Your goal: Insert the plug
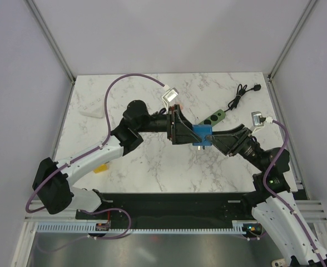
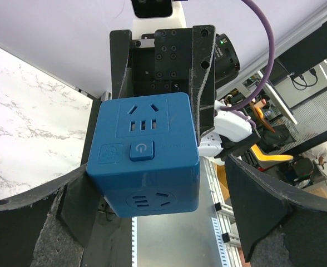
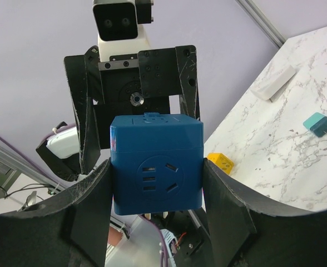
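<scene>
A blue cube plug [image 1: 202, 135] hangs in the air above the middle of the table, where the two arms meet. It has socket faces and a power button [image 2: 141, 150], and metal prongs show on its underside. My right gripper [image 3: 157, 167] is shut on it, one pad flat against each side of the cube [image 3: 155, 164]. My left gripper [image 2: 155, 183] stands open around the same cube [image 2: 144, 150]. Its left finger [image 2: 69, 200] is close by the cube's side, and its right finger [image 2: 263, 206] stands well apart from it.
A green power strip [image 1: 216, 117] with a black cable [image 1: 240, 93] lies at the back right of the marble table [image 1: 152, 161]. A white block [image 1: 91, 110] lies at the back left. A yellow piece [image 1: 100, 168] sits near the front left, and a small teal piece [image 3: 319, 123] lies on the marble.
</scene>
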